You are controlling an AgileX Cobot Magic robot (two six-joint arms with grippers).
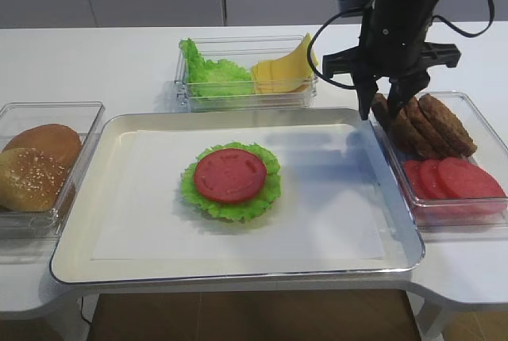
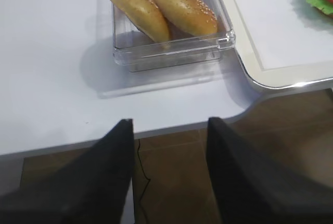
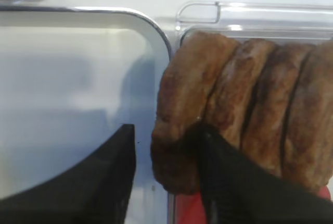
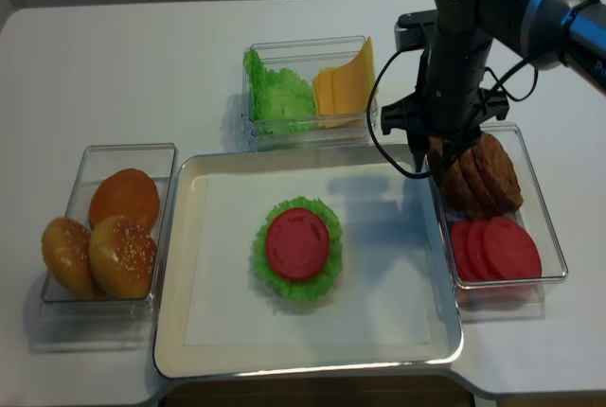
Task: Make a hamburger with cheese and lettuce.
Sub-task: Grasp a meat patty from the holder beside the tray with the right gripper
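A: Where does the hamburger sit?

B: The round stack of frilly green leaf topped by a red tomato disc, the hamburger (image 1: 230, 181), lies near the middle of the white paper lining the shallow metal tray (image 1: 119, 131) on the white counter (image 1: 119, 63). No bun or patty shows on it.

A: Cheese and lettuce stock?

B: Both share the clear plastic tub (image 1: 184, 93) just behind the tray: ruffled bright-green lettuce (image 1: 213, 76) on the left, thin pale-yellow cheese slices (image 1: 284, 70) leaning on the right.

A: Right pincer?

B: The black right pincer (image 1: 390, 101) hangs over the clear tub (image 1: 484, 123) at the tray's right edge, which holds overlapping brown patties (image 1: 425, 125) at the back and red tomato slices (image 1: 454, 178) in front. Its jaws are spread and straddle the patty at the end of the row nearest the tray: in the wrist view one finger (image 3: 109, 177) stands outside over the tray rim, the other (image 3: 234, 177) presses between that patty and its neighbour. Not pinched tight on it yet; cannot tell more.

A: Left pincer?

B: The left pincer (image 2: 169, 172) shows only in its own wrist view, jaws spread, holding nothing, past the counter edge above brown floor. Ahead of it, a clear tub (image 2: 171, 52) holds tan sesame buns (image 2: 184, 8).
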